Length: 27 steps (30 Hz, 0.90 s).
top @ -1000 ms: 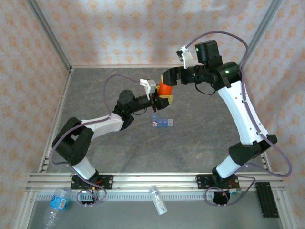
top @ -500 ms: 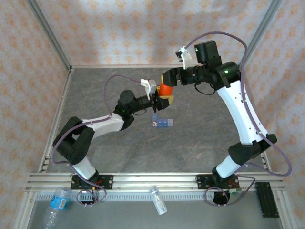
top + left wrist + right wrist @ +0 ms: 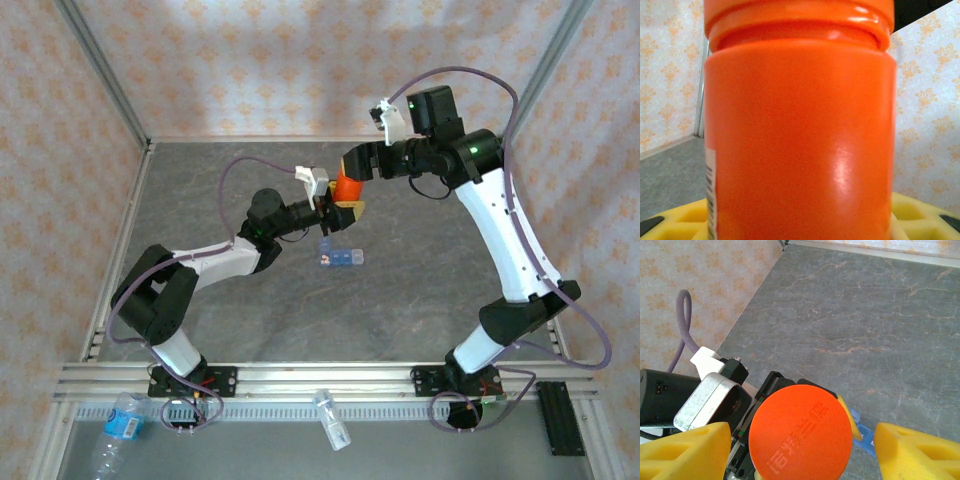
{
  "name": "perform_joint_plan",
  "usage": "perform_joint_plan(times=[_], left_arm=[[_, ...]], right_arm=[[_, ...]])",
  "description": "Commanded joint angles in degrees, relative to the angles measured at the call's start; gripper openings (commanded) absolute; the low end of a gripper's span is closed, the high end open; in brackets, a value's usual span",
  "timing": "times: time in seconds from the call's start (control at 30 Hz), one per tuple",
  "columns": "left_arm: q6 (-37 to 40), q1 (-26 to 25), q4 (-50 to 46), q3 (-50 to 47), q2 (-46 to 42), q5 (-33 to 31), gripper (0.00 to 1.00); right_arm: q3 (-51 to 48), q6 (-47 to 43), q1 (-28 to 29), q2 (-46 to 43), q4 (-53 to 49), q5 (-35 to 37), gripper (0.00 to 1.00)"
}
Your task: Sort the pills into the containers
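Note:
An orange vial with an orange lid stands upright in the air, and my left gripper is shut on its body. The left gripper's yellow pads show at the bottom edge on both sides of the vial. My right gripper hovers over the lid, open, with its yellow pads standing apart from the lid on each side. The blue pill-organizer strip lies on the grey table just below the vial, and one end of the organizer peeks out beside the lid.
A clear water bottle lies past the near rail at the lower left. A small clear bottle rests on the rail in the middle, and a black block at the lower right. Metal frame posts rise at the back corners.

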Motion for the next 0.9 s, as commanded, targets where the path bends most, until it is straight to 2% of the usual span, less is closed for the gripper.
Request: perform_joint_plan(times=[0.0, 0.3, 0.5, 0.63, 0.87], left_arm=[[-0.2, 0.4, 2.6, 2.3, -0.4, 1.5, 0.00], [0.2, 0.4, 2.1, 2.7, -0.3, 1.7, 0.00], [0.4, 0.4, 1.6, 3.1, -0.1, 1.9, 0.00], [0.9, 0.4, 1.0, 3.6, -0.2, 1.6, 0.00], [4.1, 0.4, -3.2, 4.4, -1.1, -2.0, 0.00]], right_arm=[[-0.5, -0.7, 0.2, 0.6, -1.1, -0.8, 0.73], [-0.1, -1.0, 0.3, 1.2, -1.8, -1.5, 0.66], [-0.7, -0.8, 0.3, 1.2, -1.7, -2.1, 0.50], [-2.9, 0.8, 0.4, 0.9, -0.4, -2.2, 0.44], [-10.4, 8.6, 3.6, -0.5, 5.4, 5.6, 0.43]])
